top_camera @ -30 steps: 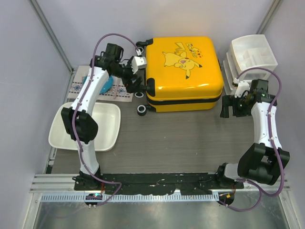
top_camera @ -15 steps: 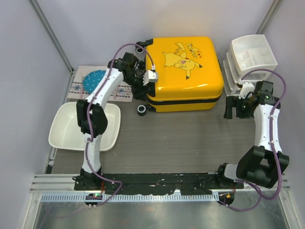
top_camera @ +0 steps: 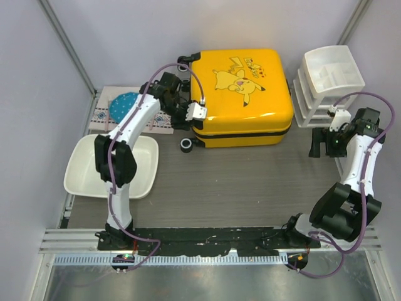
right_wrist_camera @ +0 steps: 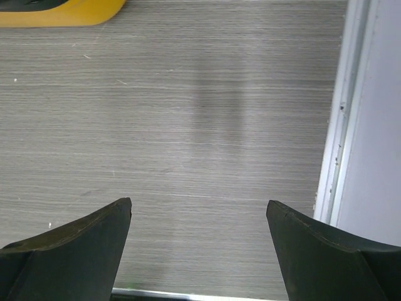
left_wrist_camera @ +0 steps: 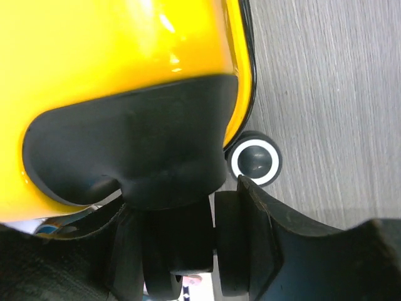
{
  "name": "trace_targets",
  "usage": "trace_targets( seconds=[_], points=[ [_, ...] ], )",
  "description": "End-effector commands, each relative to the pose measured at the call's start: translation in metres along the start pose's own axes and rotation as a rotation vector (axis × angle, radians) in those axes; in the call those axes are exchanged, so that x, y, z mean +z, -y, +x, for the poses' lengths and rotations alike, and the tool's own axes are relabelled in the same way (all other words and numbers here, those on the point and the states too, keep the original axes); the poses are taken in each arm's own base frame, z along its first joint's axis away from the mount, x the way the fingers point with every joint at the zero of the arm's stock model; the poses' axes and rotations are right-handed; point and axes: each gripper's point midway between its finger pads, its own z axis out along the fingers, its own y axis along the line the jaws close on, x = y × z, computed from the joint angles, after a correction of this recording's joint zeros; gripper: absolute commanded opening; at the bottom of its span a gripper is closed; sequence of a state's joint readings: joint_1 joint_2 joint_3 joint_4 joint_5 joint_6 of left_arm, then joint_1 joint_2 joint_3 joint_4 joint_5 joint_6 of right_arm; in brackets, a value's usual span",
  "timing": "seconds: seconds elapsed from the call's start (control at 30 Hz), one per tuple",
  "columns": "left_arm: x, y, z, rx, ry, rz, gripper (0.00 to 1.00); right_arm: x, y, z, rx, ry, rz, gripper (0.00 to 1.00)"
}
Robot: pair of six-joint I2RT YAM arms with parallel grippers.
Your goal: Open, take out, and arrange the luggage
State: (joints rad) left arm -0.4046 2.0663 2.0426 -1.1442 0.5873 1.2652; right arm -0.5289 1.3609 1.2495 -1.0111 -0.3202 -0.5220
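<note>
- The luggage lies flat and closed at the far middle of the table, with its wheels to the left.
- The left claw is set around a corner wheel; a firm clamp cannot be confirmed.
- The right claw stands spread above the table.
- The glossy shell is judged rigid, bulky and slippery, so the wheels or the zipper band are preferred holds.

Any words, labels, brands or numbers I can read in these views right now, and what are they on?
Nothing is legible in any view.
Luggage: small dark lettering by the cartoon print, too small to read.
Both wrist views: no text.
</note>
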Motion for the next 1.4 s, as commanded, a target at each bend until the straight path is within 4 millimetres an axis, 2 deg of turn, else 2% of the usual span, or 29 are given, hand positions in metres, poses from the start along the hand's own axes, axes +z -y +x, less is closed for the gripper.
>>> trace_targets(
  seconds=[0.0,0.1,0.17,0.2,0.27,0.33,0.4,0.57,0.63,0.7,0.73,0.83,0.9,1.03,1.17,1.23,1.37],
  points=[
    [-0.017,0.095,-0.033,0.198,0.104,0.243,0.00,-0.012,0.009,-0.006,-0.051,0.018,0.009,0.96],
    [-0.017,0.131,-0.032,0.260,0.108,0.321,0.00,-0.012,0.005,-0.011,-0.033,0.040,-0.019,0.96],
    [-0.019,0.149,-0.033,0.320,0.108,0.364,0.00,-0.015,-0.005,-0.022,-0.010,0.077,-0.078,0.96],
    [-0.017,0.162,-0.027,0.319,0.102,0.393,0.00,-0.016,-0.011,-0.027,0.008,0.092,-0.107,0.96],
    [-0.022,0.168,-0.027,0.375,0.101,0.384,0.00,-0.023,-0.021,-0.046,0.065,0.149,-0.168,0.95],
    [-0.022,0.179,-0.018,0.387,0.079,0.398,0.00,-0.030,-0.027,-0.063,0.142,0.197,-0.200,0.95],
    [-0.021,0.190,-0.010,0.410,0.065,0.428,0.00,-0.030,-0.027,-0.080,0.186,0.257,-0.219,0.92],
    [-0.021,0.199,-0.001,0.446,0.047,0.444,0.00,-0.015,-0.020,-0.112,0.368,0.340,-0.257,0.85],
    [-0.020,0.200,0.005,0.466,0.031,0.446,0.00,0.004,-0.016,-0.105,0.438,0.302,-0.261,0.75],
    [-0.021,0.204,0.007,0.495,0.024,0.452,0.00,0.010,-0.022,-0.106,0.467,0.316,-0.307,0.64],
    [-0.023,0.208,0.010,0.500,0.017,0.465,0.00,0.020,-0.023,-0.101,0.481,0.331,-0.319,0.63],
    [-0.025,0.216,0.014,0.509,0.009,0.486,0.00,0.031,-0.027,-0.101,0.497,0.415,-0.340,0.55],
    [-0.026,0.220,0.017,0.519,0.001,0.498,0.00,0.039,-0.027,-0.099,0.526,0.429,-0.348,0.54],
    [-0.026,0.222,0.021,0.513,-0.011,0.520,0.00,0.070,-0.021,-0.087,0.545,0.400,-0.356,0.52],
    [-0.026,0.221,0.023,0.502,-0.021,0.525,0.00,0.090,-0.016,-0.086,0.554,0.391,-0.363,0.50],
    [-0.025,0.221,0.023,0.490,-0.021,0.525,0.00,0.093,-0.014,-0.090,0.550,0.394,-0.377,0.50],
    [-0.022,0.218,0.023,0.478,-0.023,0.514,0.00,0.102,-0.023,-0.090,0.531,0.370,-0.416,0.52]
  ],
)
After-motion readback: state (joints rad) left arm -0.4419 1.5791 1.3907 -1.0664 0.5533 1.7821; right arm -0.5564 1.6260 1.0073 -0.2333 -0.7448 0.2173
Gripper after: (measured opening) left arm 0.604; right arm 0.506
